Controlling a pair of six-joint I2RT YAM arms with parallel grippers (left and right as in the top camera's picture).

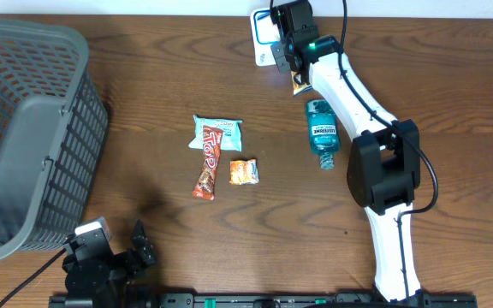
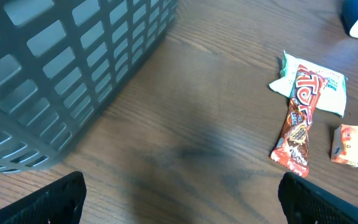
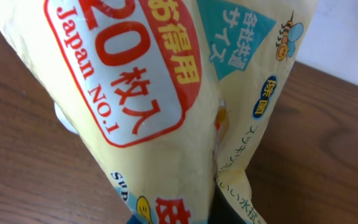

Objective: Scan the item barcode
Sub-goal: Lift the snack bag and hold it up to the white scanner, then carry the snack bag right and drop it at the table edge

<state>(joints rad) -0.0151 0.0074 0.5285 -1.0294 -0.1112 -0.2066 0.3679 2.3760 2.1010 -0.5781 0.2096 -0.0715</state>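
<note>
Pouch (image 3: 166, 106) of glossy, wrinkly yellow plastic

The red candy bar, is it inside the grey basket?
No, the red candy bar lies on the table, one end over a pale blue packet, well apart from the grey basket.

The yellow packet (image 3: 166, 124) I hold is glossy, creased plastic film. The table (image 1: 144, 68) is dark wood with a smooth, low-sheen grain; at its left edge the basket (image 1: 67, 145) is matt grey plastic, and the bottle (image 1: 321, 130) is clear, shiny plastic.
</note>
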